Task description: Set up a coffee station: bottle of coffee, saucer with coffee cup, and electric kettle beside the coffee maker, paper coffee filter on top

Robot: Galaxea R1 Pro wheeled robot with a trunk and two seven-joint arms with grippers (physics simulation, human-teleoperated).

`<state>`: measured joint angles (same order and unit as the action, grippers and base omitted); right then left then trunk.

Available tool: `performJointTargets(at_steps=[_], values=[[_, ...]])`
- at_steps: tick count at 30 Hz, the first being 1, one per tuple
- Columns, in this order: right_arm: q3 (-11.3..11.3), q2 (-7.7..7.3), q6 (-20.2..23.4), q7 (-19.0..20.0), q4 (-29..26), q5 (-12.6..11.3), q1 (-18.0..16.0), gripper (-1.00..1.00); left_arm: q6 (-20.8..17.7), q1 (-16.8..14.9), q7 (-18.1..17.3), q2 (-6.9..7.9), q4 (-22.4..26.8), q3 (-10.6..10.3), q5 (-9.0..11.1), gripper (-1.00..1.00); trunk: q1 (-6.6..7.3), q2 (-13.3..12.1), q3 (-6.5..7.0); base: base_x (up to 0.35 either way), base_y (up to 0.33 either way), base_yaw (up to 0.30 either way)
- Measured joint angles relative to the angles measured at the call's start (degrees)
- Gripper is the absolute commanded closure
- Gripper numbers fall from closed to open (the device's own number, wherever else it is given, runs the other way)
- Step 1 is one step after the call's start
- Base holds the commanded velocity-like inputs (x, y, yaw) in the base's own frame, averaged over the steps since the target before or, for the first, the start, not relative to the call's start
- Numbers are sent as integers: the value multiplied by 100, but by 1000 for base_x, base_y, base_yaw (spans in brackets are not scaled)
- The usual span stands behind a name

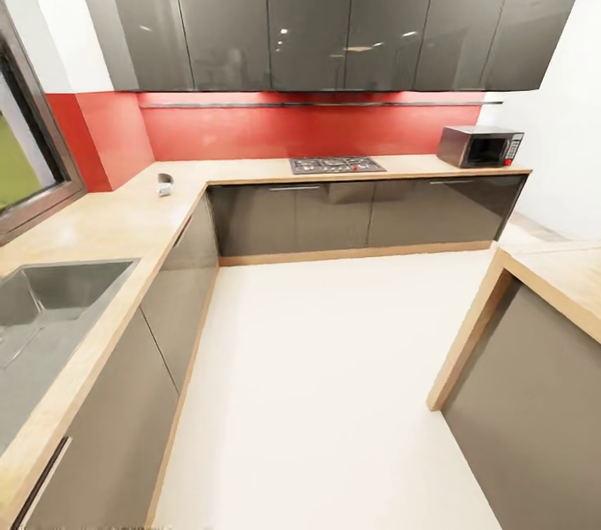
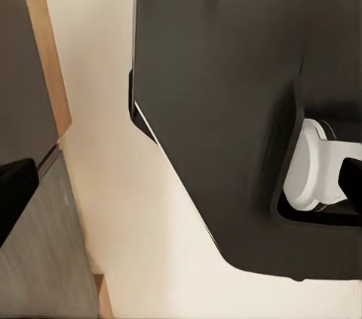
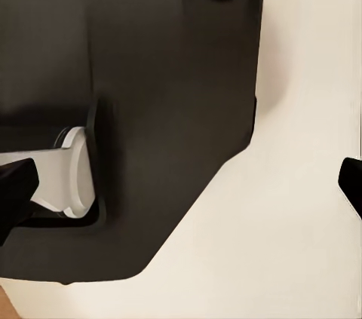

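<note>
I'm facing the bench (image 1: 125, 221) with its sink (image 1: 58, 288), looking across the kitchen.
Left gripper (image 2: 181, 183) and right gripper (image 3: 181, 183) are hanging open over my base and the floor (image 1: 334, 363).

Long light-wood kitchen countertop (image 1: 125, 221): matt, pale grain, smooth. Inset grey steel sink (image 1: 50, 296) in countertop: brushed metal, dull sheen. Grey cabinet fronts (image 1: 334, 213) below countertop: glossy, mirror-like reflections. Dark grey upper cabinets (image 1: 334, 37) above countertop: high gloss, light spots reflected. Red backsplash (image 1: 309, 133) behind countertop: smooth, satin. Silver box microwave (image 1: 482, 147) on countertop: metallic casing, dark glass door. Cream floor (image 1: 334, 388) beside countertop: smooth, matt. Wooden island (image 1: 542, 280) across floor from countertop: light-wood top, dark metallic side.
</note>
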<state>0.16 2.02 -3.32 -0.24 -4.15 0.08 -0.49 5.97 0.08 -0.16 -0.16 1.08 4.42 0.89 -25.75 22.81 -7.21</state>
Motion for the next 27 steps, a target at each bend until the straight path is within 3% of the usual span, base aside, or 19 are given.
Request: performJointTargets(at_steps=[13,17,21,27], values=[[-7,-14,0,0,-3,0,0,-100,5,-9,-10,16,6,-32,-39,-100,0,0,-27,0,0,272],[-31,-182,0,0,-55,-5,-1,-100,-2,-53,-15,151,19,-48,-55,-100,0,-1,-34,0,0,272],[-36,-328,6,-5,-777,-6,-3,-100,-2,-221,-17,362,273,-38,-46,-100,-1,-1,-40,0,0,273],[-52,-472,5,-1,-1749,-24,-2,-100,2,-324,-44,411,1132,-19,-29,-100,0,-1,-46,0,0,270]])
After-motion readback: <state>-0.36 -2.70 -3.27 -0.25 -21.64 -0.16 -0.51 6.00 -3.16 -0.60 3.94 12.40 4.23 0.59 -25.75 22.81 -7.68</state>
